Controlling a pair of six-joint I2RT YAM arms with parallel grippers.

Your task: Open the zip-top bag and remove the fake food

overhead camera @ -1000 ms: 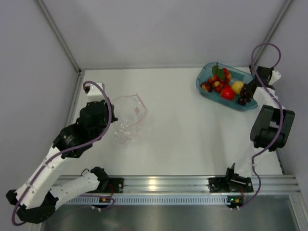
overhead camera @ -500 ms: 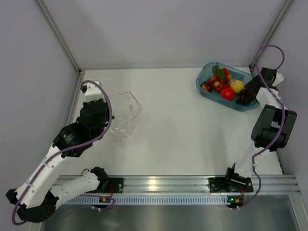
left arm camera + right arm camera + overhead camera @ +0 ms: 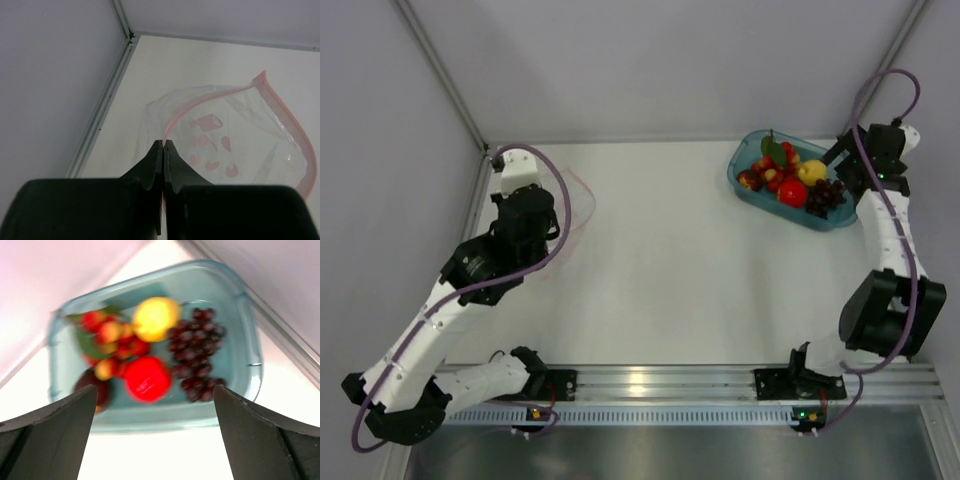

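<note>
Tightly shut, the left gripper pinches the pink-red zip strip of the clear, crinkly plastic zip-top bag, whose mouth gapes near the white table's far left corner. The right gripper spreads wide above the teal translucent plastic tub holding the fake food: red apple, yellow lemon, purple grapes.

A: Does the zip-top bag show from overhead?
B: Barely. The left arm hides most of it.
A: And the fake food?
B: Blurred at the right wrist; its smaller pieces run together.
</note>
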